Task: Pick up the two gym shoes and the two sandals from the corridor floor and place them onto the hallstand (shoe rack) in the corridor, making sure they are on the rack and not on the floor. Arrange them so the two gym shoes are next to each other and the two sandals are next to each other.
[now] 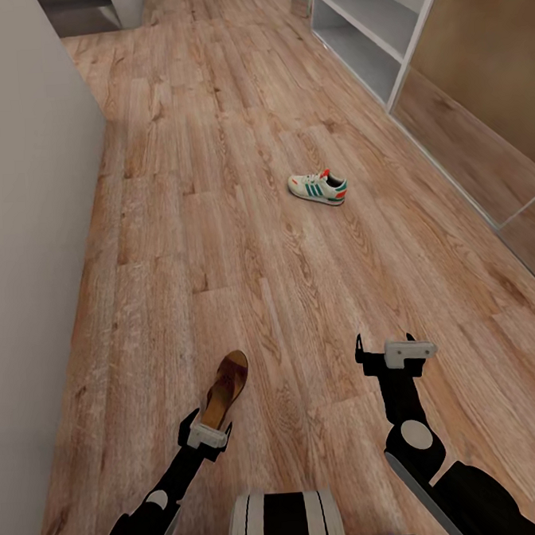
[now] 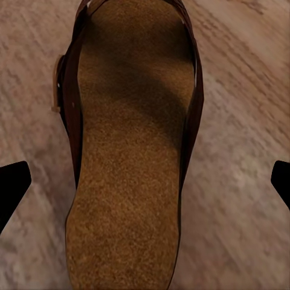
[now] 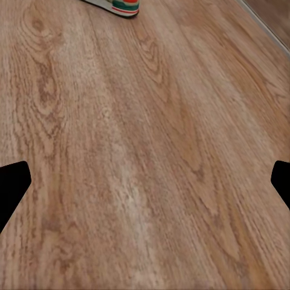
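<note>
Brown plank floor [image 1: 242, 245] runs the corridor's length, with the grey rack [image 1: 367, 33] far right, cut off by the frame so its top cannot be seen. One gym shoe [image 1: 318, 188] lies mid-floor, well apart from the rack; its heel alone edges into the right wrist view. Near left, a sandal [image 1: 225, 390] lies sole-flat, its heel end just ahead of the left pincer [image 1: 206, 433]. The left wrist view has the fingers spread wide either side of the footbed, not touching, so the step in hand looks like picking up this sandal. Next it must drop lower and close across the sandal. The right pincer [image 1: 385, 353] hangs apart over bare floor.
</note>
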